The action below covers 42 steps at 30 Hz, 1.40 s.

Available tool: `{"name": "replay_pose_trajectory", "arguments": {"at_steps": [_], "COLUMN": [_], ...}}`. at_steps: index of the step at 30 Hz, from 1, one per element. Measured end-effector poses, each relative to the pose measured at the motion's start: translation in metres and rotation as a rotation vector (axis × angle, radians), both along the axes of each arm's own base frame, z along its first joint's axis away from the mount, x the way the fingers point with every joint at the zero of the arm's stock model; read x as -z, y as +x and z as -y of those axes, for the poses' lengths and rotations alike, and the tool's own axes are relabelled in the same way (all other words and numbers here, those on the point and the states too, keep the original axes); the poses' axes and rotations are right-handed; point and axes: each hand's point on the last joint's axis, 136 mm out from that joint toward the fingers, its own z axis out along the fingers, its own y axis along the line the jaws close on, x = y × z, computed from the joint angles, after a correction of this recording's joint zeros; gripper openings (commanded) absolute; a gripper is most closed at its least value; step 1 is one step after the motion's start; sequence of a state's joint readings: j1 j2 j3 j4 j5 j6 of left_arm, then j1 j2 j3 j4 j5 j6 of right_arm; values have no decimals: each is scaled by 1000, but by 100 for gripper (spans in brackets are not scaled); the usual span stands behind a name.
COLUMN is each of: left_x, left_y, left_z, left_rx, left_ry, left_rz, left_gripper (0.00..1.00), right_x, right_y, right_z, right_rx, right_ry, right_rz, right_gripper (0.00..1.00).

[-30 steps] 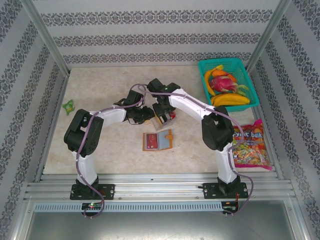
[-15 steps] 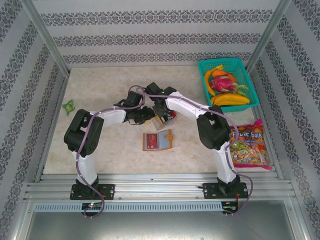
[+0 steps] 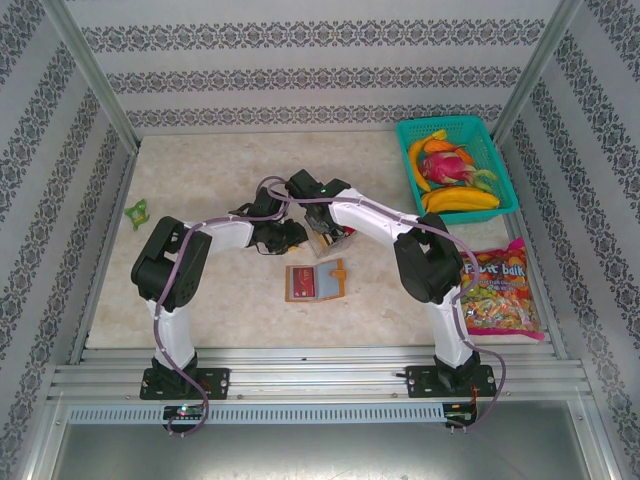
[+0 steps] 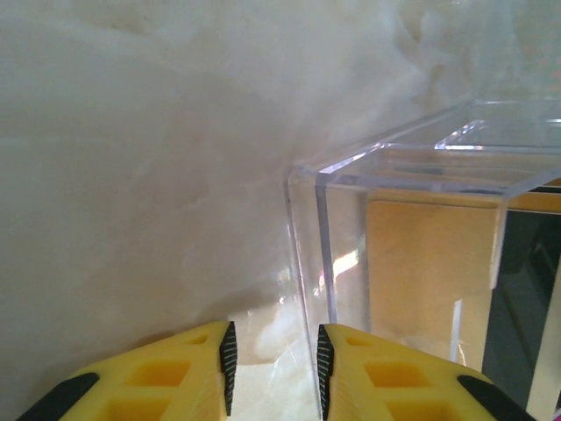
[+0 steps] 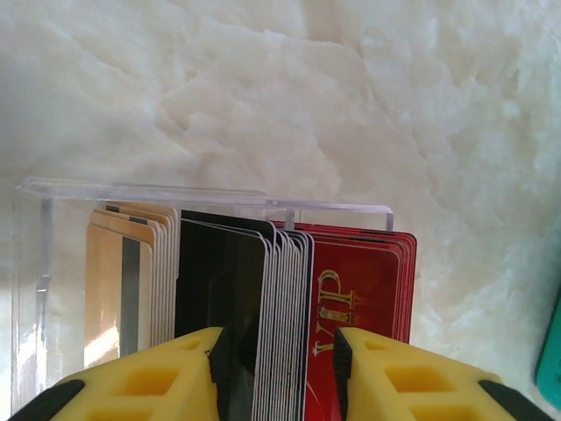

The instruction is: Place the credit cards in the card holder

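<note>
Jaws of right gripper (image 5: 280,373): part-way apart, astride the black and red credit cards (image 5: 263,298); whether they pinch the cards cannot be told.
Cards: upright in clear box (image 5: 202,195), tan ones at one end, red ones at the other.
Jaws of left gripper (image 4: 274,368): narrow gap at the box's corner wall; any hold cannot be told.
Card holder (image 3: 314,281): open on table (image 3: 200,180), just near of both grippers, apart from the box.
</note>
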State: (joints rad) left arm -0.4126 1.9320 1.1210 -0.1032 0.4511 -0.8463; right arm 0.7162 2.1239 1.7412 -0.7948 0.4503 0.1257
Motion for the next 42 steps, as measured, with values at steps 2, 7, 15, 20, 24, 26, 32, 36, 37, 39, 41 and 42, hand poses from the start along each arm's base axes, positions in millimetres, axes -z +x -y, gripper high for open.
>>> {"name": "replay_pose_trajectory", "arguments": {"at_steps": [2, 7, 15, 20, 24, 26, 32, 36, 37, 39, 41, 42], "left_x": [0, 0, -4, -9, -20, -25, -14, -13, -13, -13, -12, -12], "left_y": [0, 0, -2, 3, 14, 20, 19, 21, 21, 22, 22, 22], "left_z": [0, 0, -1, 1, 4, 7, 13, 16, 16, 17, 16, 16], "left_rx": [0, 0, -6, -39, -62, -67, -61, -60, -58, -59, -61, -61], "left_ry": [0, -1, -18, -81, -155, -187, -218, -230, -230, -229, -226, -224], "left_rz": [0, 0, 29, 58, 87, 104, 71, 59, 57, 57, 56, 54], "left_gripper": [34, 34, 40, 47, 51, 52, 53, 53, 52, 52, 51, 50], "right_x": [0, 0, 2, 3, 4, 4, 7, 6, 6, 5, 3, 3], "right_y": [0, -1, -4, -7, -8, -7, -7, -6, -5, -4, -3, -3], "right_z": [0, 1, 1, 0, -1, -1, 1, 1, 2, 4, 5, 5], "right_rx": [-1, 1, -3, -8, -10, -9, -3, -1, 0, 4, 7, 7], "right_ry": [-3, -9, 0, 15, 18, 18, 13, 11, 7, -5, -19, -25], "right_rz": [2, 3, -9, -21, -24, -22, -18, -8, -5, 6, 18, 23], "right_gripper": [37, 36, 40, 43, 45, 46, 48, 49, 49, 48, 46, 46]}}
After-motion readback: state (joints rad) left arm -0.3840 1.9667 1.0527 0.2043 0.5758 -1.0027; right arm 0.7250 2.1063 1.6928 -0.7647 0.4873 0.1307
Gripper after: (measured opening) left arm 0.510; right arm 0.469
